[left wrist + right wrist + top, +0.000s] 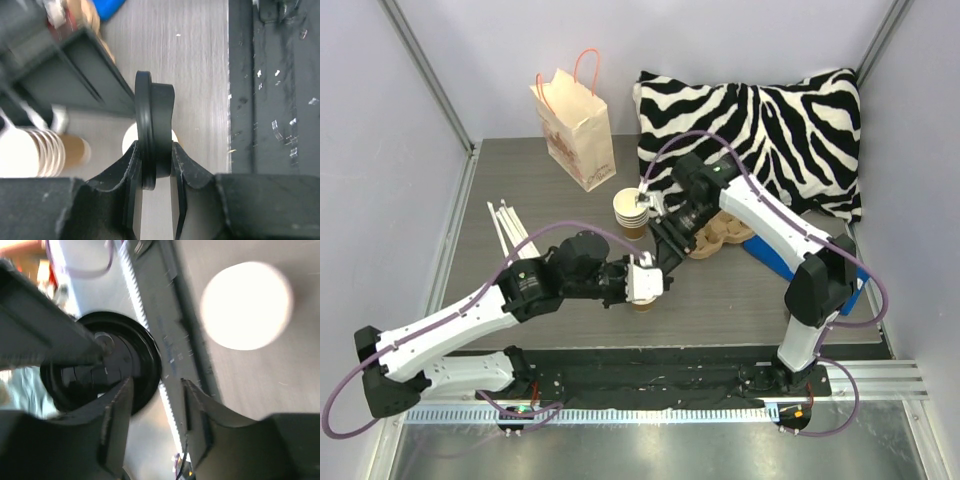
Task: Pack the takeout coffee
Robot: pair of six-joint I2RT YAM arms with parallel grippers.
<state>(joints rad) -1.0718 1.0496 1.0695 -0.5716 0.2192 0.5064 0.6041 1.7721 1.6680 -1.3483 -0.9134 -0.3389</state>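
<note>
Left gripper (154, 147) clamping black lid (152, 115) on edge, hovering above open paper cup (246, 305) at six o'clock; right gripper (157, 390) hanging at one o'clock, fingers apart.

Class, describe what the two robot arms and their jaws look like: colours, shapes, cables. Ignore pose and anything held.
Both the left arm and right arm have smooth white link shells between chunky black joints. A thin purplish-grey cable loops loosely along each. The jaws are matte black, angular and wedge-shaped; the left wrist carries a white block.
</note>
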